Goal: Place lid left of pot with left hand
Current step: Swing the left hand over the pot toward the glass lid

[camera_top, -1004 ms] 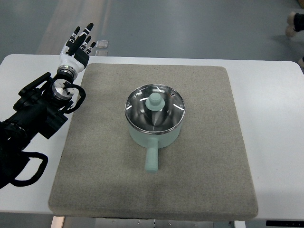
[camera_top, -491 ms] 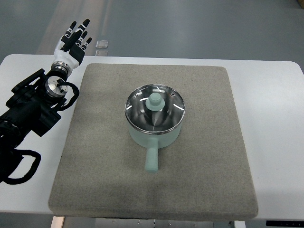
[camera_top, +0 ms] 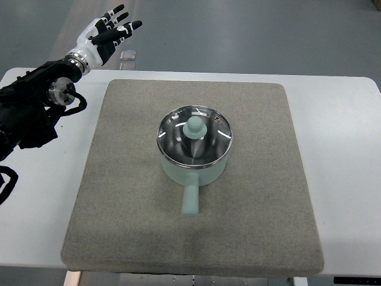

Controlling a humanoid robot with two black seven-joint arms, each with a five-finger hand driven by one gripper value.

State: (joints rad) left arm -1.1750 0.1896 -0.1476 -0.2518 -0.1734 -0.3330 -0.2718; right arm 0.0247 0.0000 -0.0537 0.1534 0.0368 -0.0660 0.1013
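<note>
Hovering past the tabletop's (camera_top: 36, 238) far left corner, the left hand (camera_top: 104, 37) has fingers spread and holds nothing. The lid (camera_top: 194, 142) lies well off to its right and nearer the robot — seated on the pot (camera_top: 196, 171), knob (camera_top: 194, 126) up, mid-mat (camera_top: 119, 196).

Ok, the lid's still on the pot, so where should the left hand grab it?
Take the lid by its round knob at the centre, coming straight down from above. The glass dome is flat and rimmed, offering no other hold. The left hand is open, off beyond the mat's far-left corner.
</note>
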